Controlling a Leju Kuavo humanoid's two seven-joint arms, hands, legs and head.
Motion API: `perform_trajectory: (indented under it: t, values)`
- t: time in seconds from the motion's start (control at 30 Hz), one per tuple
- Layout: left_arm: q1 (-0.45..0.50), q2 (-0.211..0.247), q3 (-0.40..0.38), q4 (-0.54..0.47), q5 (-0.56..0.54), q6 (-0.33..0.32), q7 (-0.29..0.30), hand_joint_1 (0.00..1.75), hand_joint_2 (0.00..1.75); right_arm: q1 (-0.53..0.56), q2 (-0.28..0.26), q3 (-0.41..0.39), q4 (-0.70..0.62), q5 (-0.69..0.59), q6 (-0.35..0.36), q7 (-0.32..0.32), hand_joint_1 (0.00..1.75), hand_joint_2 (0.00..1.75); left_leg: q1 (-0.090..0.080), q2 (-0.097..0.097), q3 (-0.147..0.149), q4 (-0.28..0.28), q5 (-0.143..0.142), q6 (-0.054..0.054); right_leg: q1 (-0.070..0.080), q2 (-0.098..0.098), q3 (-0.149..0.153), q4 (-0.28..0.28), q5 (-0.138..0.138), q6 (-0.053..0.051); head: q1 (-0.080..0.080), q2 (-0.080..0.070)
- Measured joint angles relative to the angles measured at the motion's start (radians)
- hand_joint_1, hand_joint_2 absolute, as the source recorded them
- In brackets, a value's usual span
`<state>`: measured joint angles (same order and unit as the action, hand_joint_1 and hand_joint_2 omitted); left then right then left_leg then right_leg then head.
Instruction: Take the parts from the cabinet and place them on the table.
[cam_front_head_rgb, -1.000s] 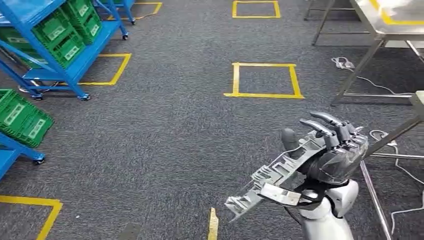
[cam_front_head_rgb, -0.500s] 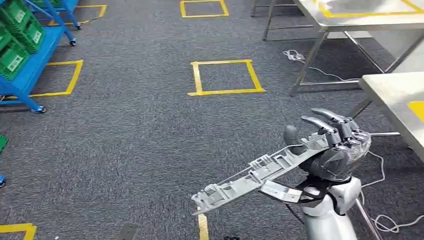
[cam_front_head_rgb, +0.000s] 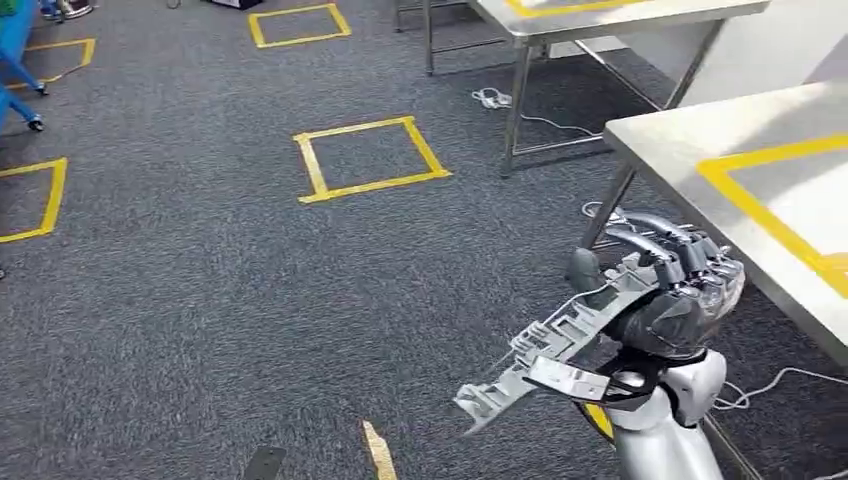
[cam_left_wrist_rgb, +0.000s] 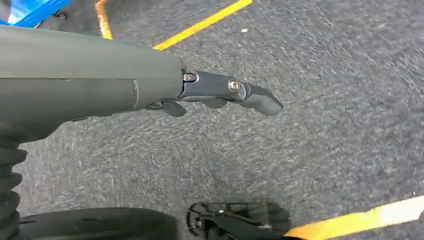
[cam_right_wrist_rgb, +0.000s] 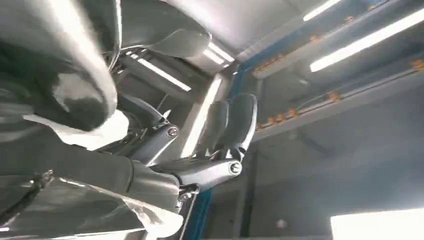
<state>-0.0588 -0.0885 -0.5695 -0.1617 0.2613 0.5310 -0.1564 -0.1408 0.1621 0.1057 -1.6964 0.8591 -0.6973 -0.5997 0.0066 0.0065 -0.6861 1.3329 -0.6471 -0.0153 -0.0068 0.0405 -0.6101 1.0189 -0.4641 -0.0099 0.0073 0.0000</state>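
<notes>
hand on the right (cam_front_head_rgb: 672, 300), at about 4 o'clock in the head view, grips a long grey ribbed part (cam_front_head_rgb: 545, 350) that slants down toward 7 o'clock over dark carpet (cam_front_head_rgb: 200, 300). steel table (cam_front_head_rgb: 690, 140) with yellow tape stands at 2 o'clock, just beside the hand. left hand (cam_left_wrist_rgb: 220, 95) hangs over the carpet, fingers extended and holding nothing.
</notes>
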Motion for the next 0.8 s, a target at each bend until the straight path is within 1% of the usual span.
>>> perform_trajectory:
  t: [0.03,0.07,0.1,0.13,0.17,0.2,0.23,0.27,0.3,0.33,0.37,0.4,0.43,0.47,0.5,0.53,0.57,0.6,0.63,0.67,0.7,0.73,0.77,0.8]
  values:
    - [0.000,0.000,-0.002,0.000,0.000,0.000,0.000,0.00,1.75,0.000,0.000,0.000,0.000,0.000,0.000,0.000,1.75,1.75,0.000,-0.002,0.007,-0.028,0.033,0.003,0.000,0.016,0.001,0.001,0.000,0.000,0.000,0.000]
    - [-0.001,0.000,-0.005,0.000,0.000,0.000,0.000,0.00,1.75,0.000,-0.001,0.000,0.000,0.000,0.000,-0.002,1.75,1.75,0.000,-0.006,0.031,-0.092,0.082,0.007,0.000,0.032,0.002,0.002,0.000,0.000,0.000,0.000]
    - [-0.002,0.000,-0.005,0.000,0.000,0.000,0.000,0.00,1.75,-0.001,-0.001,0.000,0.000,0.000,0.000,-0.002,1.75,1.75,0.000,-0.020,0.067,-0.179,0.135,0.011,-0.001,0.047,0.004,0.003,0.000,0.001,-0.001,0.000]
    - [-0.002,0.001,-0.005,0.000,0.000,0.000,0.000,0.00,1.75,-0.001,-0.001,0.000,0.000,0.000,0.000,-0.002,1.75,1.75,0.002,-0.055,0.096,-0.256,0.174,0.014,-0.002,0.057,0.004,0.004,-0.001,0.003,0.000,0.000]
    - [-0.001,0.002,-0.005,0.000,0.000,0.000,0.000,0.00,1.75,-0.002,-0.001,0.000,0.000,-0.001,0.000,-0.002,1.75,1.75,0.005,-0.095,0.102,-0.278,0.164,0.015,0.002,0.068,-0.001,0.008,0.000,0.008,0.001,0.000]
    - [-0.001,0.002,-0.006,0.000,0.000,0.001,0.000,0.00,1.75,-0.003,-0.001,0.001,0.000,-0.002,0.000,-0.002,1.75,1.75,0.007,-0.089,0.113,-0.305,0.155,0.013,-0.002,0.082,-0.010,0.011,0.003,0.013,-0.001,0.000]
    - [-0.003,0.003,-0.006,0.000,0.000,0.000,0.001,0.00,1.75,-0.002,-0.002,0.002,0.000,-0.002,0.000,-0.001,1.75,1.75,0.003,-0.082,0.109,-0.300,0.156,0.013,-0.005,0.090,-0.016,0.008,0.008,0.020,0.000,0.000]
    - [-0.003,0.003,-0.008,0.000,0.000,0.001,0.002,0.00,1.75,0.001,-0.002,0.001,0.000,-0.002,0.000,0.000,1.75,1.75,0.001,-0.074,0.109,-0.299,0.157,0.016,-0.008,0.101,-0.018,0.003,0.011,0.027,-0.001,0.000]
    - [-0.003,0.001,-0.009,0.000,-0.001,0.001,0.002,0.00,1.75,0.002,-0.003,0.001,0.000,-0.002,0.000,0.000,1.75,1.75,0.005,-0.062,0.110,-0.307,0.163,0.023,-0.007,0.110,-0.022,0.003,0.013,0.034,0.001,0.000]
    - [-0.006,0.001,-0.011,0.000,-0.002,0.002,0.002,0.00,1.75,0.003,-0.005,0.001,0.000,-0.004,0.000,0.002,1.75,1.75,0.007,-0.046,0.112,-0.314,0.167,0.030,-0.007,0.067,-0.034,0.014,0.001,0.034,0.000,0.000]
    - [-0.006,0.000,-0.013,0.000,-0.002,0.002,0.002,0.00,1.75,-0.001,-0.007,0.001,0.000,-0.007,0.000,0.002,1.75,1.75,0.005,-0.036,0.113,-0.315,0.168,0.033,-0.002,0.010,-0.049,0.046,-0.025,0.038,0.007,0.000]
    - [-0.005,-0.001,-0.013,0.000,-0.002,0.002,0.002,0.00,1.75,-0.003,-0.008,0.001,0.000,-0.011,0.000,0.002,1.75,1.75,0.003,-0.022,0.112,-0.314,0.167,0.037,-0.002,-0.017,-0.083,0.120,-0.065,0.042,0.008,0.000]
    - [-0.003,-0.001,-0.014,0.000,-0.002,0.004,0.003,0.00,1.75,-0.001,-0.008,0.002,0.000,-0.016,0.000,0.002,1.75,1.75,0.002,-0.007,0.112,-0.314,0.167,0.039,-0.003,-0.027,-0.119,0.197,-0.098,0.045,0.008,0.000]
    - [-0.001,0.000,-0.014,0.000,-0.002,0.006,0.003,0.00,1.75,0.003,-0.008,0.001,0.000,-0.020,0.000,0.002,1.75,1.75,0.002,0.009,0.111,-0.314,0.166,0.040,-0.004,-0.031,-0.153,0.269,-0.123,0.048,0.008,0.000]
    - [0.000,0.000,-0.014,0.000,-0.001,0.006,0.003,0.00,1.75,0.006,-0.010,0.001,0.000,-0.023,0.000,0.002,1.75,1.75,0.002,0.023,0.111,-0.314,0.166,0.040,-0.004,-0.032,-0.169,0.302,-0.127,0.050,0.009,0.000]
    - [-0.001,0.000,-0.014,0.000,-0.001,0.007,0.003,0.00,1.75,0.008,-0.011,0.001,0.000,-0.024,0.000,0.002,1.75,1.75,0.002,0.036,0.112,-0.314,0.165,0.039,-0.005,-0.034,-0.162,0.291,-0.110,0.052,0.008,0.000]
    - [-0.002,-0.001,-0.014,0.000,-0.001,0.008,0.003,0.00,1.75,0.007,-0.011,0.001,0.000,-0.027,0.000,0.002,1.75,1.75,0.002,0.049,0.112,-0.314,0.163,0.038,-0.005,-0.040,-0.133,0.238,-0.076,0.052,0.008,0.000]
    - [-0.003,-0.002,-0.014,0.000,-0.001,0.008,0.003,0.00,1.75,0.007,-0.011,0.001,0.000,-0.027,0.000,0.002,1.75,1.75,0.003,0.062,0.115,-0.314,0.161,0.035,-0.005,-0.054,-0.082,0.147,-0.033,0.051,0.008,0.000]
    - [-0.003,-0.003,-0.014,0.000,-0.001,0.008,0.003,0.00,1.75,0.005,-0.011,0.001,-0.001,-0.027,0.000,0.002,1.75,1.75,0.002,0.072,0.119,-0.313,0.158,0.031,-0.004,-0.086,-0.033,0.064,-0.003,0.050,0.009,0.000]
    - [-0.003,-0.002,-0.014,0.000,-0.001,0.009,0.003,0.00,1.75,0.001,-0.011,0.001,-0.001,-0.027,0.000,0.002,1.75,1.75,-0.005,0.080,0.120,-0.312,0.154,0.024,0.008,-0.136,-0.009,0.018,-0.016,0.052,0.010,0.000]
    - [-0.003,-0.002,-0.014,0.000,-0.001,0.010,0.003,0.00,1.75,0.000,-0.011,0.002,-0.002,-0.027,0.000,0.001,1.75,1.75,-0.011,0.089,0.120,-0.305,0.151,0.018,0.006,-0.123,0.001,0.007,-0.013,0.034,0.008,0.000]
    - [-0.003,-0.002,-0.014,0.000,0.000,0.010,0.004,0.00,1.75,0.001,-0.011,0.001,-0.002,-0.027,0.000,0.001,1.75,1.75,-0.013,0.100,0.122,-0.309,0.151,0.017,0.007,-0.115,-0.002,0.009,-0.013,0.030,0.006,0.000]
    - [-0.003,-0.001,-0.014,0.000,0.000,0.010,0.004,0.00,1.75,0.005,-0.011,0.001,-0.002,-0.027,0.000,0.002,1.75,1.75,-0.012,0.113,0.126,-0.309,0.150,0.014,0.009,-0.100,-0.004,0.009,-0.013,0.025,0.005,0.000]
    - [-0.004,-0.002,-0.014,0.000,0.000,0.010,0.004,0.00,1.75,0.007,-0.011,0.000,-0.002,-0.027,0.000,0.002,1.75,1.75,-0.011,0.127,0.128,-0.309,0.147,0.011,0.009,-0.086,-0.006,0.009,-0.011,0.019,0.006,0.000]
